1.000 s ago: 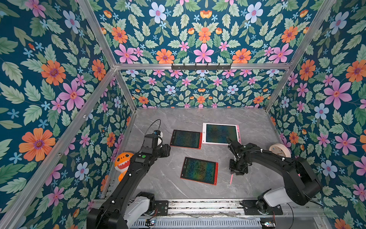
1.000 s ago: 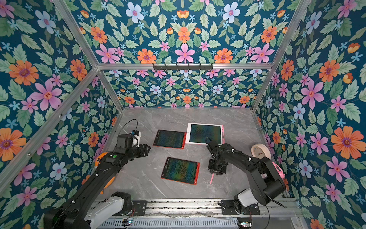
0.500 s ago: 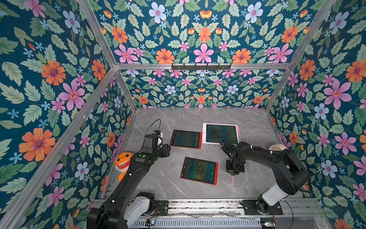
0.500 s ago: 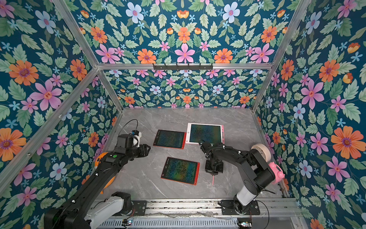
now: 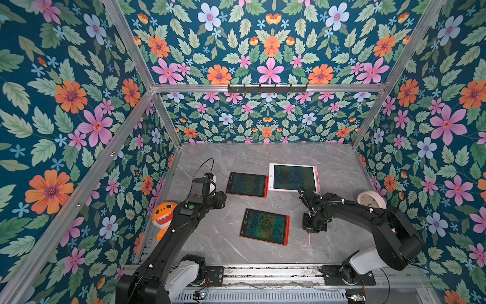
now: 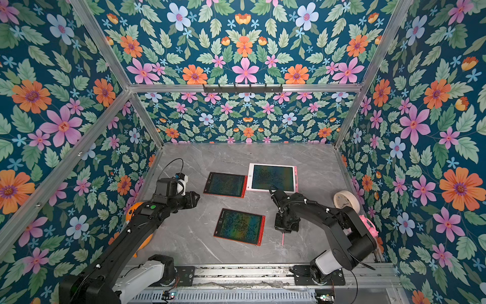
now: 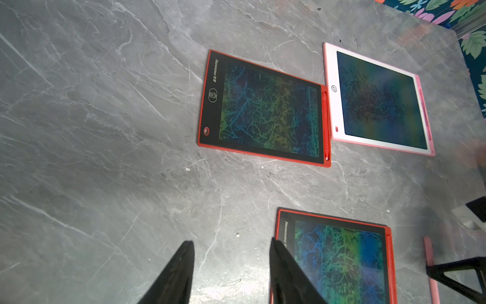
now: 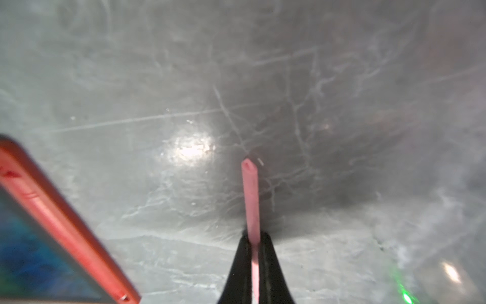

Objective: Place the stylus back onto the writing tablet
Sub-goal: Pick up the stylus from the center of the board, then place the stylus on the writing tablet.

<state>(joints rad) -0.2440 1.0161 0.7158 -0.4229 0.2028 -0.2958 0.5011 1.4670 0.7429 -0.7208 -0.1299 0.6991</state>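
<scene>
**Pink plastic stylus (image 5: 309, 238) pinched by the right arm, well short of its tablet**

The slim stylus sticks out from the right gripper (image 8: 253, 238). Its black jaws are clamped on the shaft near the middle, and one end points toward the near edge of the grey marble-patterned tabletop (image 5: 236, 158). Holding it near the middle leaves the rest free to be laid into a slot, I judge. The stylus lies just right of the near red-framed writing tablet (image 5: 264, 226). It is well apart from the white-and-pink-framed writing tablet (image 5: 293, 177), which lies farther back. Whether the free tip touches the table I cannot tell.

In the left wrist view the near red tablet and the far red-framed writing tablet (image 5: 247, 184) each carry a red pen (image 7: 326, 126) along the right edge. The pink stylus therefore most likely belongs to the pink-framed tablet, whose colour it matches. The next move probably calls for carrying it to the far side and lining it up with that tablet's right edge.

The left gripper (image 7: 231, 243) hangs with its jaws parted and empty over bare table left of the near red tablet, out of the right arm's way. An orange plush shark toy (image 5: 163, 215) by the left wall and a round cream clock (image 5: 370, 200) by the right wall lie clear of the route.
</scene>
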